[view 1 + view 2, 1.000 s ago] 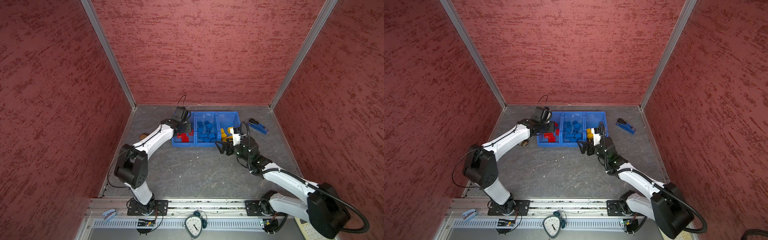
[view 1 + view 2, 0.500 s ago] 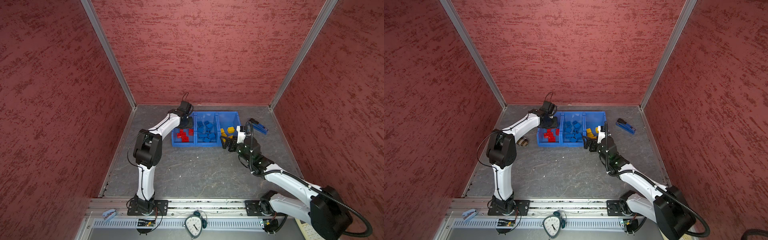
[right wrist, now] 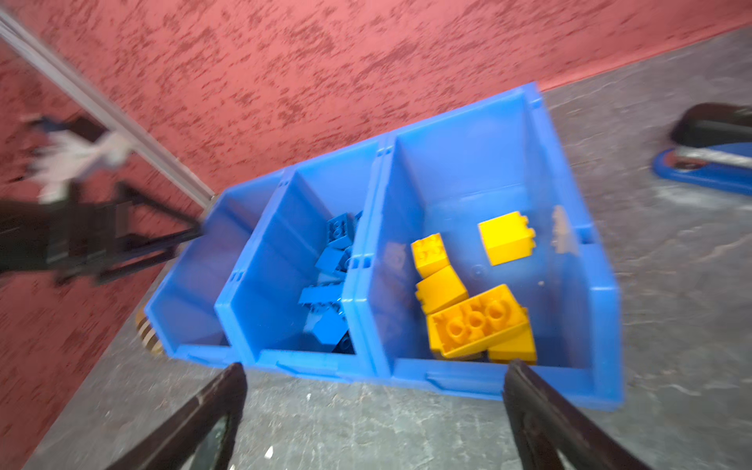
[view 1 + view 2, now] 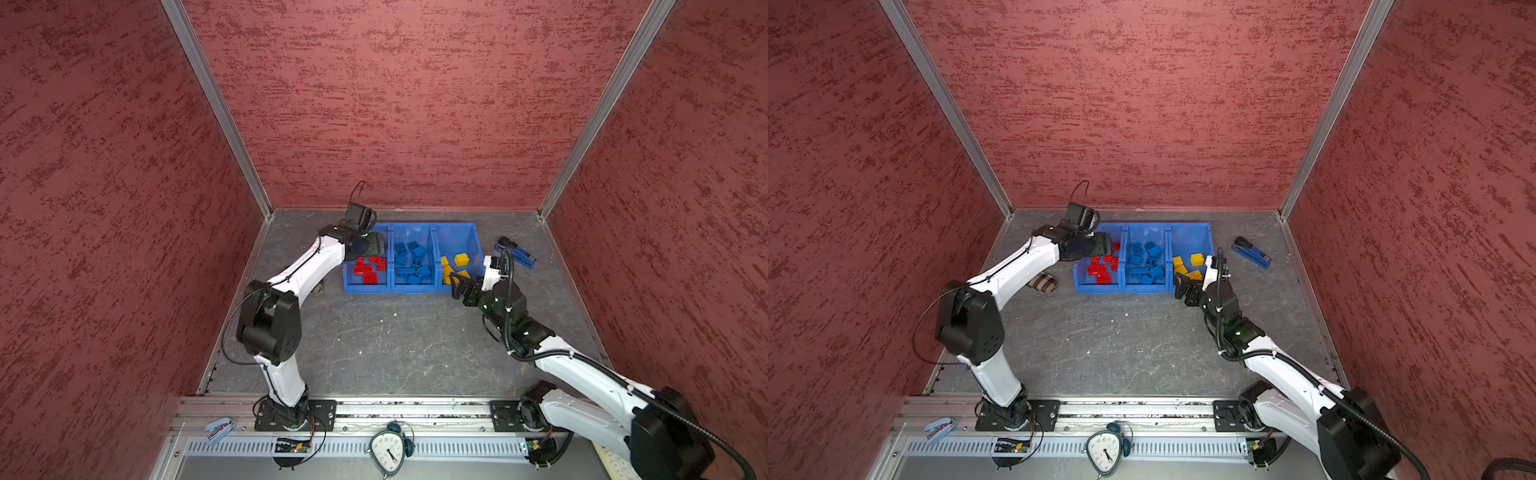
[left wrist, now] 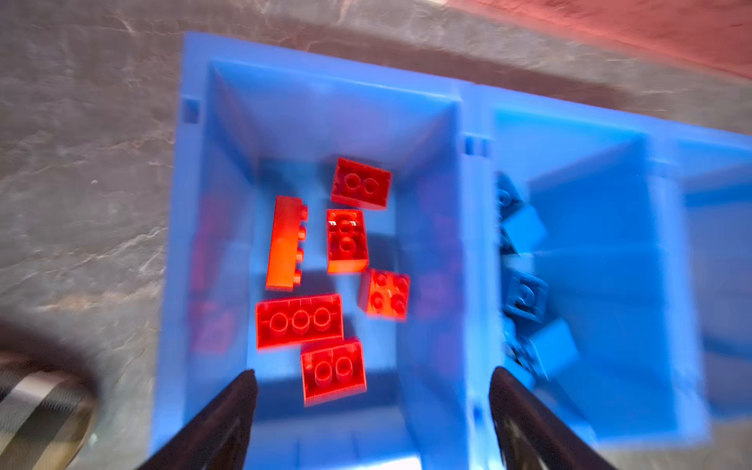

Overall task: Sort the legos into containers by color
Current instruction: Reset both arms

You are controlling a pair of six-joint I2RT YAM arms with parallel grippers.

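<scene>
— Over the end one of the three bins [image 4: 386,289], in a top view, our left gripper [image 4: 379,245] hangs with its jaws apart. The red bricks [image 4: 370,268] lie below it, the blue bricks [image 4: 411,262] in the middle bin, the yellow bricks [image 4: 455,268] in the last.
— We see no brick on the floor [image 4: 395,332]. So we should lift straight up, clear of the rim.
— In the left wrist view nothing is clamped between the jaws, and the red bricks [image 5: 299,321] rest inside the walls.
— In the right wrist view our right gripper [image 3: 374,368] stands wide and empty before the yellow bricks [image 3: 476,321]. We should back it off without nudging the front wall.
</scene>
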